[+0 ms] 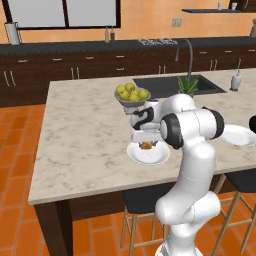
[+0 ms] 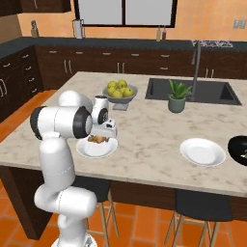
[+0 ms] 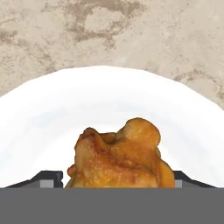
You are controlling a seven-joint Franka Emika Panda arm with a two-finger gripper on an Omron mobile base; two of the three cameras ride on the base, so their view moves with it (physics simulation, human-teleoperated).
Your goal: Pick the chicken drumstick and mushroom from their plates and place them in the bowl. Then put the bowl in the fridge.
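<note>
Item: drumstick [image 3: 117, 157], on plate [image 1: 148, 154] just in front of fruit bowl [image 1: 131, 96]. I've got gripper [image 1: 147, 145] low over it, tips spread either side w/o pinching, lined up for grab. Bowl [image 2: 240, 149] far right of plate.

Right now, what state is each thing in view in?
Drumstick: on left plate, between the fingers, not lifted.
End effector: down over the drumstick, jaws either side; grip unclear.
Right plate: bare.
Bowl: upright at counter's right edge.
Fruit bowl: full.
</note>
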